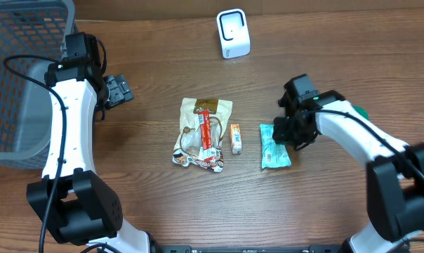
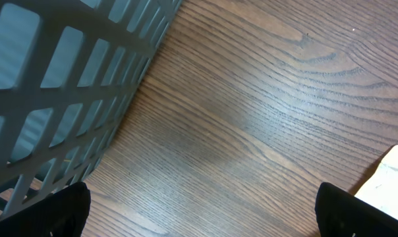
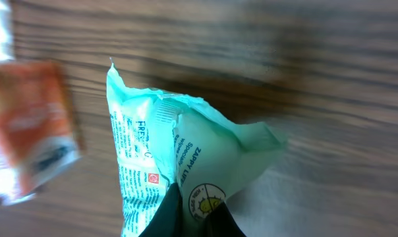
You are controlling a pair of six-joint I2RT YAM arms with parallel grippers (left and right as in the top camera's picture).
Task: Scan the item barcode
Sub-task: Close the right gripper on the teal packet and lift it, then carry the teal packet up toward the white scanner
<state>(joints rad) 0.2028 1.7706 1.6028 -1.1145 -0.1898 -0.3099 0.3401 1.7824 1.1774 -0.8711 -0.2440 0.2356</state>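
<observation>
A mint-green packet (image 1: 274, 147) lies on the wooden table, right of centre. My right gripper (image 1: 290, 133) sits at its right edge. In the right wrist view the gripper (image 3: 196, 214) is shut, pinching a fold of the green packet (image 3: 186, 145) between its dark fingers (image 3: 163, 217). Printed text shows on the packet, but no barcode is visible. A white scanner (image 1: 233, 33) stands at the back centre. My left gripper (image 1: 117, 91) hovers at the left beside the basket, open with only bare wood between its fingertips (image 2: 60, 210).
A grey mesh basket (image 1: 22, 77) fills the back left corner, and its wall (image 2: 67, 72) is close to the left gripper. A cream snack bag (image 1: 201, 133) and a small orange box (image 1: 235, 138) lie mid-table, just left of the green packet.
</observation>
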